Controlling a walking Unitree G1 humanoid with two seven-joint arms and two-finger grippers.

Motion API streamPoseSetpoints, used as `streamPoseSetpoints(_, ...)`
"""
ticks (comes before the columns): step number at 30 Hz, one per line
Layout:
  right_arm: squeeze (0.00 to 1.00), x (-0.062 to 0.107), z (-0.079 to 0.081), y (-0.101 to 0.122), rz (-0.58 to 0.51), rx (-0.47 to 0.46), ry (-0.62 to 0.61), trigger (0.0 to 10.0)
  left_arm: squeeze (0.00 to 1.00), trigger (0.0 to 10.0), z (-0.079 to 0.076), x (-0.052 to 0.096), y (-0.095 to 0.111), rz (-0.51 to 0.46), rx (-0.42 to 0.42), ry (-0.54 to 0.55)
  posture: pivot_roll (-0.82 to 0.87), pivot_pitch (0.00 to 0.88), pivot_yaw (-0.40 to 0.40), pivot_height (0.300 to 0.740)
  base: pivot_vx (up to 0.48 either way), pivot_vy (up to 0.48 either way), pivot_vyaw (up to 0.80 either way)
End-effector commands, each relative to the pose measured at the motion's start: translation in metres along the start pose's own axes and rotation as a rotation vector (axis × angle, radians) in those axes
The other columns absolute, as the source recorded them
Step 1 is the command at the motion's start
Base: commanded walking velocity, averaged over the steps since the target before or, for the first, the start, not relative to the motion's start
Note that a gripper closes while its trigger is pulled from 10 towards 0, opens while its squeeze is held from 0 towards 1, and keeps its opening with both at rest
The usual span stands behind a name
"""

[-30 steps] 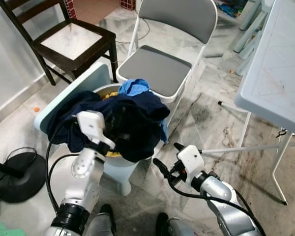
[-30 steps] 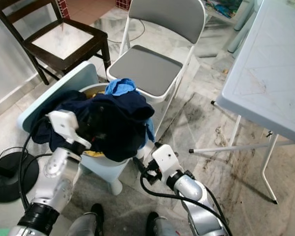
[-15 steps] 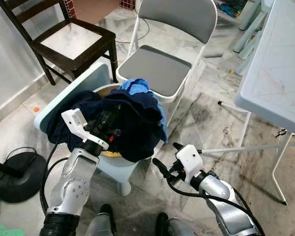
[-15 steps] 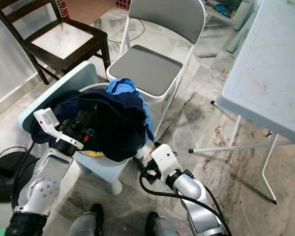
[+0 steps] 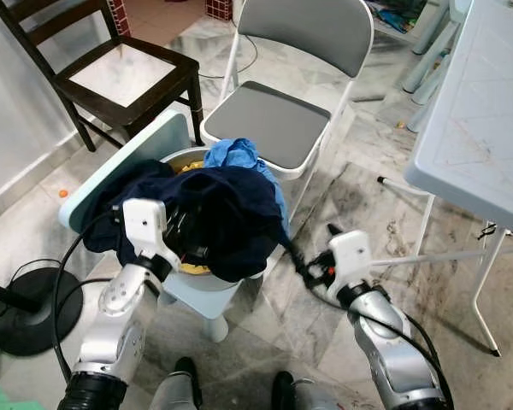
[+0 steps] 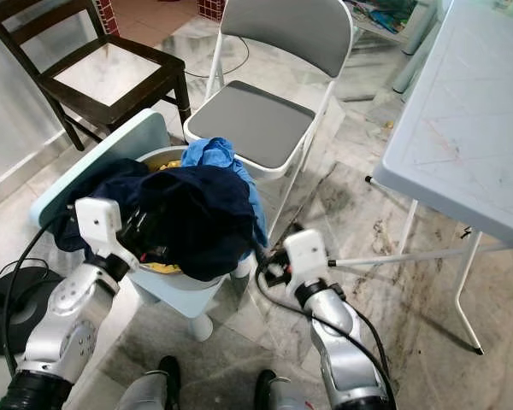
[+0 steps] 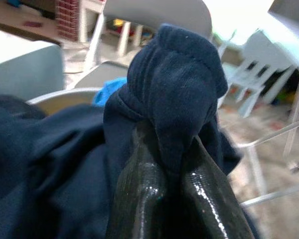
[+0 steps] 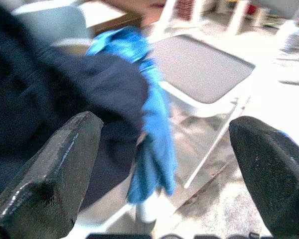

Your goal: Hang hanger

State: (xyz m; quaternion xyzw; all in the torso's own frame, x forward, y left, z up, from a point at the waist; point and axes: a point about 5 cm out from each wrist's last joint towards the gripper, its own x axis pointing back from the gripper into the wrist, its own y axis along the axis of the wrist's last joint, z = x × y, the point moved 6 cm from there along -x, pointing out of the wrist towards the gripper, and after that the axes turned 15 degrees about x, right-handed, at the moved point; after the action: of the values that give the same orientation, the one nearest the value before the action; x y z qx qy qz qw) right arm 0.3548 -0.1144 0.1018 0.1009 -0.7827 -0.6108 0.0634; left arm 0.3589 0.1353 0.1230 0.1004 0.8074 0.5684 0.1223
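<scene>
A dark navy garment (image 5: 227, 213) lies heaped over a cream basket (image 5: 186, 157) that stands on a small light blue chair (image 5: 124, 162). A bright blue cloth (image 5: 239, 154) sits on the far side of the heap and hangs down its right side. My left gripper (image 7: 167, 149) is shut on a fold of the navy garment at the heap's front left (image 5: 186, 239). My right gripper (image 5: 312, 246) is open, low beside the heap's right edge, facing the hanging blue cloth (image 8: 154, 124) with nothing between its fingers.
A grey folding chair (image 5: 278, 120) stands right behind the basket, and a dark wooden chair (image 5: 124, 73) is at the back left. A pale table (image 5: 487, 111) with thin metal legs (image 5: 427, 256) fills the right. A black round stand base (image 5: 26, 307) lies on the floor at the left.
My right gripper has moved up and closer to the heap's right edge. My left wrist has swung back toward the heap, still holding the navy garment.
</scene>
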Motion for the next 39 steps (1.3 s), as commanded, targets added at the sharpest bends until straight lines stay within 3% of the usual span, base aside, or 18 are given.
streamPoseSetpoints(1, 0.0, 0.003, -0.017, -0.013, 0.042, -0.066, -0.098, 10.0, 0.0, 0.0, 0.008, 0.005, -0.01, 0.02, -0.077, 0.053, 0.13, 0.224, -0.047, 0.74, 0.0, 0.0, 0.0)
streamPoseSetpoints(2, 0.0, 0.002, -0.023, -0.014, 0.052, -0.096, -0.136, 10.0, 0.0, 2.3, 0.013, 0.006, -0.012, 0.028, -0.11, 0.094, 0.14, 0.227, -0.044, 0.74, 0.0, 0.0, 0.0)
streamPoseSetpoints(3, 0.0, 0.002, -0.027, -0.014, 0.051, -0.109, -0.152, 10.0, 0.0, 8.1, 0.013, 0.006, -0.013, 0.029, -0.095, 0.104, 0.14, 0.227, -0.044, 0.74, 0.0, 0.0, 0.0)
streamPoseSetpoints(4, 0.0, 0.001, -0.03, -0.013, 0.05, -0.111, -0.162, 10.0, 0.0, 9.6, 0.012, 0.007, -0.011, 0.022, -0.071, 0.103, 0.15, 0.222, -0.044, 0.74, 0.0, 0.0, 0.0)
streamPoseSetpoints(5, 0.0, 0.001, -0.033, -0.014, 0.05, -0.112, -0.171, 10.0, 0.0, 10.0, 0.01, 0.007, -0.012, 0.023, -0.065, 0.095, 0.15, 0.219, -0.045, 0.74, 0.0, 0.0, 0.0)
streamPoseSetpoints(8, 0.0, -0.002, -0.037, -0.019, 0.066, -0.136, -0.197, 10.0, 0.0, 10.0, 0.019, 0.006, -0.015, 0.04, -0.108, 0.152, 0.19, 0.206, -0.048, 0.74, 0.0, 0.0, 0.0)
streamPoseSetpoints(12, 0.0, -0.01, -0.036, -0.018, 0.071, -0.158, -0.203, 10.0, 0.0, 10.0, 0.028, 0.005, -0.004, 0.003, -0.137, 0.173, 0.21, 0.188, -0.049, 0.74, 0.0, 0.0, 0.0)
streamPoseSetpoints(16, 0.0, -0.014, -0.036, -0.02, 0.073, -0.169, -0.212, 10.0, 0.0, 10.0, 0.038, 0.007, -0.008, 0.013, -0.095, 0.191, 0.21, 0.169, -0.027, 0.74, 0.0, 0.0, 0.0)
streamPoseSetpoints(20, 0.0, -0.017, -0.042, -0.019, 0.067, -0.186, -0.242, 10.0, 0.0, 10.0, 0.027, -0.001, -0.005, 0.011, -0.095, 0.134, 0.2, 0.163, -0.013, 0.74, 0.0, 0.0, -0.62)
streamPoseSetpoints(26, 0.0, -0.022, -0.041, -0.011, 0.039, -0.188, -0.233, 10.0, 0.0, 10.0, 0.023, -0.008, -0.001, 0.0, -0.08, 0.115, 0.2, 0.174, -0.023, 0.74, 0.0, 0.0, -0.72)
streamPoseSetpoints(34, 0.0, -0.024, -0.031, -0.014, 0.043, -0.202, -0.209, 10.0, 0.0, 10.0, 0.029, -0.001, -0.005, -0.015, -0.069, 0.151, 0.22, 0.162, -0.049, 0.74, 0.092, -0.117, -0.07)
streamPoseSetpoints(39, 0.0, -0.025, -0.033, -0.017, 0.051, -0.205, -0.208, 10.0, 0.0, 10.0, 0.028, -0.001, -0.01, -0.007, -0.068, 0.149, 0.25, 0.138, -0.064, 0.74, 0.251, -0.326, 0.0)
